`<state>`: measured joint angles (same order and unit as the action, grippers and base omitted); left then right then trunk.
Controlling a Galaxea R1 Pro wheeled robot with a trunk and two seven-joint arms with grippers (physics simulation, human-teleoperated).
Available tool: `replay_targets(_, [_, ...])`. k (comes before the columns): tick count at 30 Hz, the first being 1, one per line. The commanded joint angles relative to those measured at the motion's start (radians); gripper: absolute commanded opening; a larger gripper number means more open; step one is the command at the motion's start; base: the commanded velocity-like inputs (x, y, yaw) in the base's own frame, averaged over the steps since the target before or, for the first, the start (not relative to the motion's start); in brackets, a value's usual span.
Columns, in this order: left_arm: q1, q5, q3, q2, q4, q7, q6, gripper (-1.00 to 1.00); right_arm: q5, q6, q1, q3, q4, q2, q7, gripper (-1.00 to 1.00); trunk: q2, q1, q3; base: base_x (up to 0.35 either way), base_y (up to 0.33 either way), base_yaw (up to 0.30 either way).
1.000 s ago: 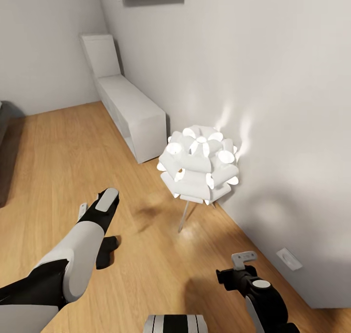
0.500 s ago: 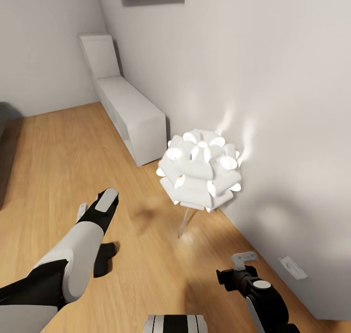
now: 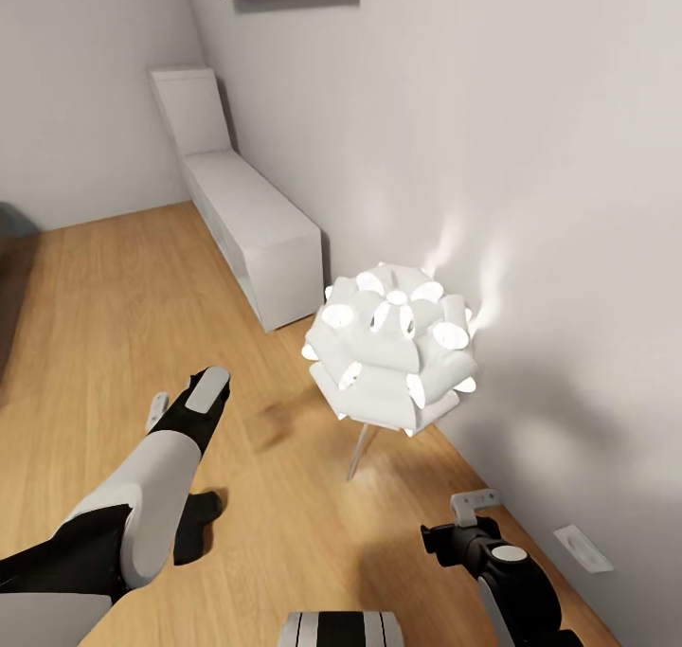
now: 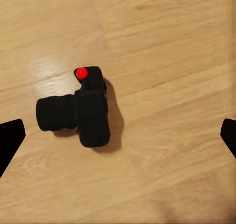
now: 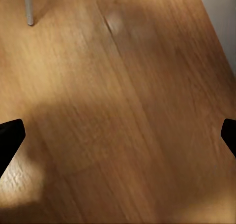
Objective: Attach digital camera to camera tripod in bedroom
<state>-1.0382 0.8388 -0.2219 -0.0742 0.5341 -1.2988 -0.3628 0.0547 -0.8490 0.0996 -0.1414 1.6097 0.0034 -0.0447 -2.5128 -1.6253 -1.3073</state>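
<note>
Your left gripper hangs over the light wooden plank floor with its jaws spread wide, one dark fingertip at each edge of the left wrist view and nothing between them but the target. The small black boxy digital camera lies on the floor directly under that gripper, round red button at about 12 o'clock on its body and the lens barrel pointing to 9 o'clock; in the head view it shows just under your left forearm, at about 7 o'clock. That placement looks like a line-up for a top-down grasp.

Your right gripper is likewise released, holding nothing above bare floor, kept clear as a spare.

Farther out, at 1 o'clock, stands the white petal-shaded floor lamp on thin legs, close to the white wall, and beyond it, at 11 o'clock, the long low white cabinet.
</note>
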Motion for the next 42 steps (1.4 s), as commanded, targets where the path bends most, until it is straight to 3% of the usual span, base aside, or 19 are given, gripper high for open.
replay_targets(1, [0.000, 0.001, -0.004, 0.000, 0.001, 0.001, -0.004, 1.00, 0.005, -0.005, 0.000, -0.001, 0.001, 0.000, -0.001, 1.00, 0.000, 0.000, -0.001, 0.038, 0.000, 0.000])
replay_targets(17, [0.001, -0.003, -0.007, 0.003, 0.001, 0.005, 0.009, 1.00, 0.006, -0.005, -0.003, -0.002, 0.001, 0.000, -0.002, 1.00, 0.000, 0.000, -0.001, 0.122, 0.000, 0.000])
replay_targets(36, [0.001, 0.011, -0.074, 0.001, 0.001, 0.006, 0.003, 1.00, 0.006, -0.006, -0.007, -0.003, -0.002, -0.001, -0.003, 1.00, 0.000, 0.000, -0.001, 0.026, 0.000, 0.000])
replay_targets(42, [0.001, 0.011, -0.079, 0.001, 0.002, 0.002, 0.002, 1.00, 0.006, -0.007, -0.014, -0.003, -0.002, -0.002, -0.002, 1.00, -0.002, -0.003, -0.024, 0.002, 0.000, 0.000])
